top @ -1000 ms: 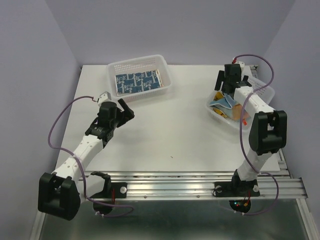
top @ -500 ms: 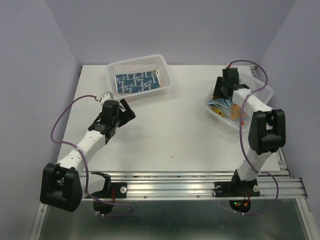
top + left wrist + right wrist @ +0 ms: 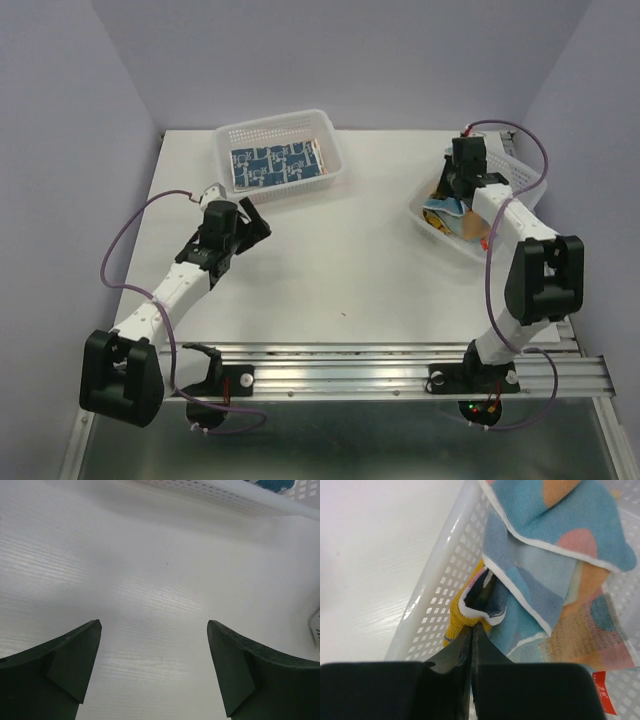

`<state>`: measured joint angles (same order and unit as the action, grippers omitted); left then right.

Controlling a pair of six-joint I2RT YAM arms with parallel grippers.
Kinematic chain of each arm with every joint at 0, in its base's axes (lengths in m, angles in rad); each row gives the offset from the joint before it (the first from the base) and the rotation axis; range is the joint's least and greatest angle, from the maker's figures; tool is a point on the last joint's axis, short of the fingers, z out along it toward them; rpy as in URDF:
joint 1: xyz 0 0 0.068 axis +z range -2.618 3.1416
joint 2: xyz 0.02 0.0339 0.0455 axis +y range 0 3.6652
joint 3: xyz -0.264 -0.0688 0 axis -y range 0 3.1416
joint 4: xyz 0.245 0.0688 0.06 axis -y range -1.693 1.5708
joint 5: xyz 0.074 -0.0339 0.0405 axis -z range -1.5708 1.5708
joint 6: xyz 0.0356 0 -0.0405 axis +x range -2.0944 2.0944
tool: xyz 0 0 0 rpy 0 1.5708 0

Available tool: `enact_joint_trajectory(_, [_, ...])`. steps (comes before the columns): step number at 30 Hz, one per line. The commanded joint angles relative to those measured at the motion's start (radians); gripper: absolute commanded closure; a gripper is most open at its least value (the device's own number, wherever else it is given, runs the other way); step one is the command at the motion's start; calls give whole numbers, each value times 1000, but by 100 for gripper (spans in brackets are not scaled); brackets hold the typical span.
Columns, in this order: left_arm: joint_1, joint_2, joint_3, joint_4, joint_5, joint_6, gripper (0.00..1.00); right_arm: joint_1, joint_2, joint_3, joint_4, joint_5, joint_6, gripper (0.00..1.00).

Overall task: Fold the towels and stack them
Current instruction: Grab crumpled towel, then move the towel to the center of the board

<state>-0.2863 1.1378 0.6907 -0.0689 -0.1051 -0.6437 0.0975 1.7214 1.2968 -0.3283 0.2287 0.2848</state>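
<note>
Here, towel hem (image 3: 479, 616) between right fingers (image 3: 451, 654)

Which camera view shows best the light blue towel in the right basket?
The right wrist view: the light blue towel is large in the picture, its white hem and orange and pink spots clear. The top external view shows only a small blue patch in the basket, beside the right arm. The left wrist view does not show it.
</note>
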Motion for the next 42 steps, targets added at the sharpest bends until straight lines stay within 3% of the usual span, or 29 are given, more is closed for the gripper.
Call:
enact_joint_trajectory(1, [1, -55, 35, 15, 5, 3, 1, -2, -172, -25, 40, 41, 7, 99])
enact_joint_trajectory(10, [1, -118, 26, 6, 31, -1, 1, -4, -439, -5, 26, -96, -22, 99])
enact_joint_trajectory(13, [1, -136, 23, 3, 38, -4, 1, -4, -482, 126, 6, -214, -12, 99])
enact_joint_trajectory(21, [1, -159, 12, -3, 48, -10, 1, -2, -435, 456, -60, -512, 36, 99])
enact_joint_trajectory(27, [1, -194, 12, -19, 61, -20, 1, 5, -402, 541, -2, -807, 151, 99])
enact_joint_trajectory(33, [1, -231, 38, -97, 48, -62, 1, 155, -411, 487, 38, -862, 165, 99])
enact_joint_trajectory(37, [1, -282, 35, -140, 33, -102, 1, 397, -343, 533, 12, -786, 114, 99])
enact_joint_trajectory(42, [2, -352, 46, -256, -23, -129, 1, 566, -221, 624, 58, -715, 106, 99])
